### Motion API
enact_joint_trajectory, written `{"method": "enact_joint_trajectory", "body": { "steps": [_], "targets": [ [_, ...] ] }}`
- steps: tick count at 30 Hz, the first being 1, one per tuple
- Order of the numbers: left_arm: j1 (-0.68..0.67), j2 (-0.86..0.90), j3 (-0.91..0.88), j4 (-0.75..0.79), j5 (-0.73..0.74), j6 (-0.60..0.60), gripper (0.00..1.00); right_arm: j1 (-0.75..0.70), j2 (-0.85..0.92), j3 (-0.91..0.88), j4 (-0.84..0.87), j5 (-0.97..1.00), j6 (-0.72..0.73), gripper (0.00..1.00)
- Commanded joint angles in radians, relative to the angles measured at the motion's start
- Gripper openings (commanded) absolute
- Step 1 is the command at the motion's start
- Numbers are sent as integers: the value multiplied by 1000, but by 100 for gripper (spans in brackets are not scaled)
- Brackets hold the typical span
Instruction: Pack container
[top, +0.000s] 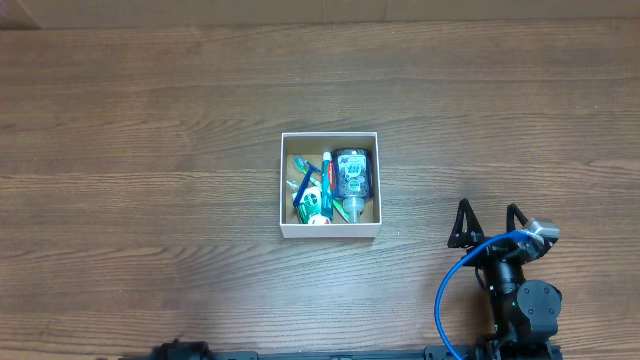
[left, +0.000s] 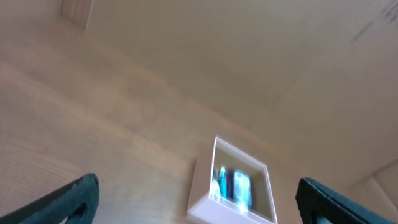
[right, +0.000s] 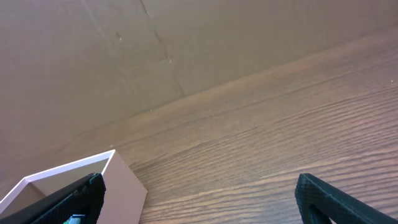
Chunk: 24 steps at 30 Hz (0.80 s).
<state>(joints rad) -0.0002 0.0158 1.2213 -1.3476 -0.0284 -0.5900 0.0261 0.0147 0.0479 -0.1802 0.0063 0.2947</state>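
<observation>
The container (top: 330, 232), a small square box with white walls and a brown inside, stands at the table's middle. In it lie a clear bottle with a dark label (top: 351, 172), a toothpaste tube (top: 326, 172), a blue toothbrush (top: 300, 186) and a white-green tube (top: 318, 208). My right gripper (top: 487, 215) is open and empty, right of and nearer than the box; its wrist view shows the box's corner (right: 124, 186) past the left finger. My left gripper (left: 196, 186) is open and empty, with the box (left: 200, 190) blurred ahead between its fingers.
The wooden table (top: 150, 150) lies bare around the box. A blue cable (top: 450, 290) loops beside the right arm. The left arm's base (top: 180, 352) barely shows at the bottom edge. A cardboard wall (right: 186, 43) stands behind the table.
</observation>
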Motion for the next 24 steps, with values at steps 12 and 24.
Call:
{"method": "enact_joint_trajectory", "body": {
  "steps": [12, 24],
  "targets": [
    [2, -11, -724, 1032, 167, 539, 100, -2, -11, 2, 5, -1, -3, 100],
    [2, -12, -1108, 1308, 167, 546, 100, -2, -11, 2, 5, -1, -3, 100]
  ]
}}
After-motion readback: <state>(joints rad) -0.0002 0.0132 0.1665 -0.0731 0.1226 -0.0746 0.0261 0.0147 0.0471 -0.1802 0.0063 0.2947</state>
